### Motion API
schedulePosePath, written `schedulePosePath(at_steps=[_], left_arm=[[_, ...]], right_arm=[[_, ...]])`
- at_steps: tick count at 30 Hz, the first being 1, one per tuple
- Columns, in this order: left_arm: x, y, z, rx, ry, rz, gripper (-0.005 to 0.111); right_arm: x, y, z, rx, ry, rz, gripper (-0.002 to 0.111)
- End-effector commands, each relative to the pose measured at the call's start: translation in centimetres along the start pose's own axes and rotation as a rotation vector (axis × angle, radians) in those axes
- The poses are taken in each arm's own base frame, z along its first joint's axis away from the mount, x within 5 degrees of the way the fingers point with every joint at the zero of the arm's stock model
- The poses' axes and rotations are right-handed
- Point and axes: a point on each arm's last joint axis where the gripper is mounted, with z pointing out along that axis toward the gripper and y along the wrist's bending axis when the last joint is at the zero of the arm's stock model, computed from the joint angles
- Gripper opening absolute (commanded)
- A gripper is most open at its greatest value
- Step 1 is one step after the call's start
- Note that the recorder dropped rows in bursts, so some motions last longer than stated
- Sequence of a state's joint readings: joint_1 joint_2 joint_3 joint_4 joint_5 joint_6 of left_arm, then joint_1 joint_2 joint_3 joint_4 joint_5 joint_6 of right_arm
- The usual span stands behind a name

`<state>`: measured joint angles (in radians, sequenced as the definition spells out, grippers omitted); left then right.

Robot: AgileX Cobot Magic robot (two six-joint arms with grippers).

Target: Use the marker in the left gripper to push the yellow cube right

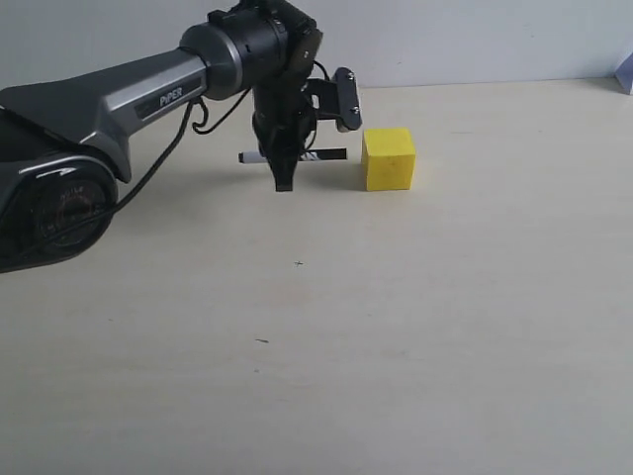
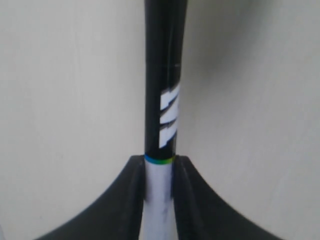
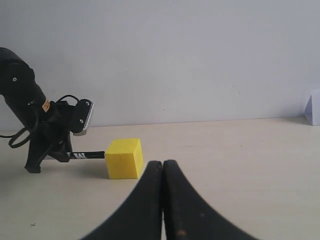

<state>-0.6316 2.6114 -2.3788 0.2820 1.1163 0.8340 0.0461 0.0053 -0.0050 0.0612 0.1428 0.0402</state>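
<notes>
Pale table (image 1: 415, 336), white wall (image 1: 475, 40). L gripper (image 1: 284, 173) is clamped on the marker (image 1: 326, 154), tip by the yellow cube (image 1: 388, 158). Push slow & flat at mid-face — so it won't spin. R wrist view shows tip near cube; L wrist view shows marker only. R gripper (image 3: 162, 164) — pressed together.

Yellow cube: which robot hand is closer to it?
Left. The left gripper holds the marker right beside the yellow cube; the right gripper, shut, faces it from farther off.
</notes>
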Motion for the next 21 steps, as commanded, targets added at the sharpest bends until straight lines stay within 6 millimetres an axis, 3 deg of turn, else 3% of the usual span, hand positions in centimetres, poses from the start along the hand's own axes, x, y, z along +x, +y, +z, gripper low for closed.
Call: schedulePosePath(at_steps=[1,5,13,21], left_arm=[[-2.9,-1.1,-1.1,-0.062,-0.056,0.065,0.000],[-2.8,-1.2,-1.1,-0.058,-0.040,0.059,0.000],[0.2,0.2,-0.4,-0.028,0.038,-0.040,0.000],[-0.1,0.3,-0.4,-0.043,0.025,-0.022,0.000]], right_arm=[[0.1,0.0,0.0,-0.001,-0.009,-0.002,0.000],[0.1,0.0,0.0,-0.001,-0.009,-0.002,0.000],[0.1,0.0,0.0,-0.001,-0.009,-0.002,0.000],[0.1,0.0,0.0,-0.001,-0.009,-0.002,0.000]])
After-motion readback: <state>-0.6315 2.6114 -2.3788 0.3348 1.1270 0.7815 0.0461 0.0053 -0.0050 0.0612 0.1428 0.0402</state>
